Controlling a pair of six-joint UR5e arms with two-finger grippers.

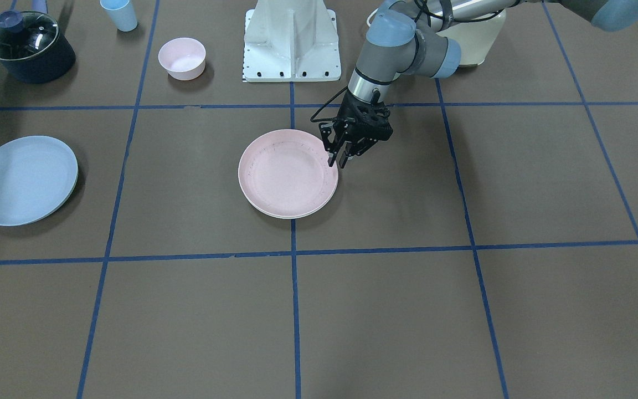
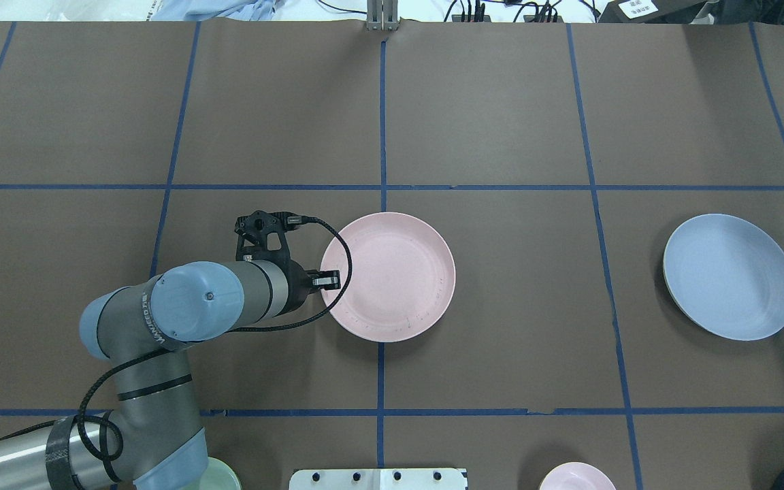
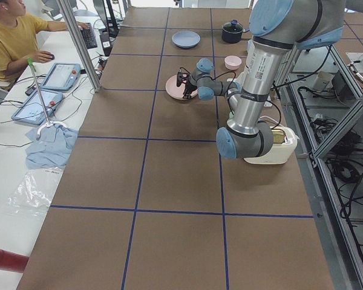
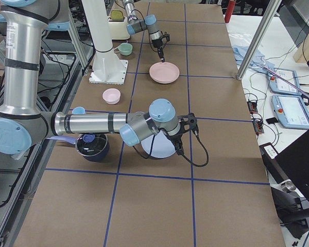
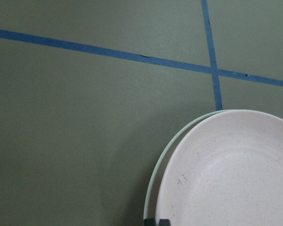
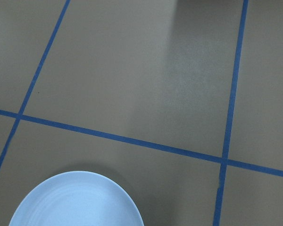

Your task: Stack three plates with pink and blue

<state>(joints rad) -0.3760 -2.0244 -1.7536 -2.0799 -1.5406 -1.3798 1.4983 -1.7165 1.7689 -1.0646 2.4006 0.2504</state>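
Observation:
The pale pink plate [image 1: 287, 173] lies on the cream-white plate [image 5: 153, 188], slightly offset, at the table's middle; only the cream rim shows. My left gripper [image 1: 338, 162] is at the pink plate's rim on the robot's left side, with its jaws close together on that rim. The pale blue plate [image 2: 729, 275] lies flat and alone far to the robot's right. My right gripper [image 4: 172, 141] shows only in the exterior right view, above the blue plate [image 4: 159, 147]; I cannot tell whether it is open or shut. The right wrist view shows the blue plate's edge [image 6: 80, 202].
A small pink bowl [image 1: 181, 58], a lidded dark pot [image 1: 28, 47] and a pale blue cup [image 1: 119, 14] stand near the robot's base [image 1: 291, 44]. A mint-green bowl [image 4: 125, 49] and a cream toaster [image 1: 479, 39] are on the left arm's side.

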